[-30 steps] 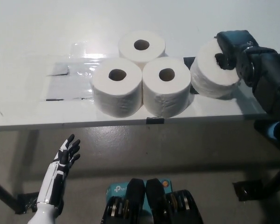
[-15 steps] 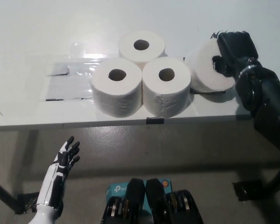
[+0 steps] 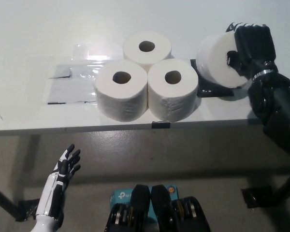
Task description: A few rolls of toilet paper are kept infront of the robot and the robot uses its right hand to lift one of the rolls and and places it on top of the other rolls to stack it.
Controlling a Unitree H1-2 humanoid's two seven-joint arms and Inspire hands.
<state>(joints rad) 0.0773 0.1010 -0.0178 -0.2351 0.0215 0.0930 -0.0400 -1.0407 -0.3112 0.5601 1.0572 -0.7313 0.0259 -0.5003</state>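
Right hand [image 3: 249,48] grips a tilted roll [image 3: 220,60] — seemingly off the table [image 3: 29,108] — left hand [image 3: 65,166] spread, idle.

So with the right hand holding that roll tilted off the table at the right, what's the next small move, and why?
Probably lift the held roll higher, not yet toward the three standing rolls. The right hand has it gripped and tipped on its side, beside the cluster rather than above it, so it would need to clear their tops before it can be levelled and set down. The left hand hangs open below the table edge.

Far side of the held roll [image 3: 218,60] behind the right robot hand [image 3: 251,48].
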